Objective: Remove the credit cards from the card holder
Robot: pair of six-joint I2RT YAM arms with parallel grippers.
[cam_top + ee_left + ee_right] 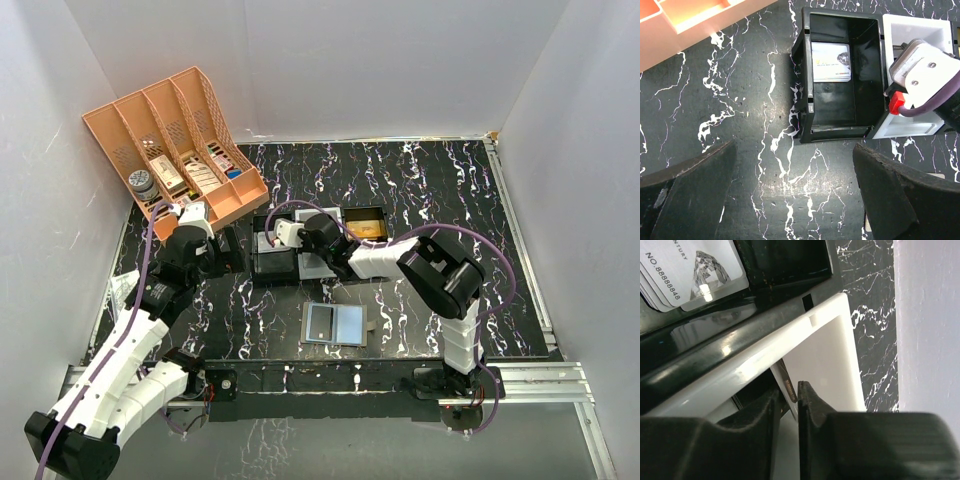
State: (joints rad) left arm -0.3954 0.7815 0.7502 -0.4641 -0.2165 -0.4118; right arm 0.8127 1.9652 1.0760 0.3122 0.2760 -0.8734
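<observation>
Cards (831, 61) look thin and stiff, likely light and slick (best pinched across an edge): pale ones lie in the black tray (805, 100), a gold one (368, 228) in another. Right gripper (788, 392) lets go of one card (786, 382) in the white tray (825, 355); left gripper (795, 150) gapes empty; holder (335, 325) lies open

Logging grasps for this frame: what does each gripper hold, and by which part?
The right gripper holds nothing; it is letting go of a thin credit card in the white tray. The left gripper is open and holds nothing.
</observation>
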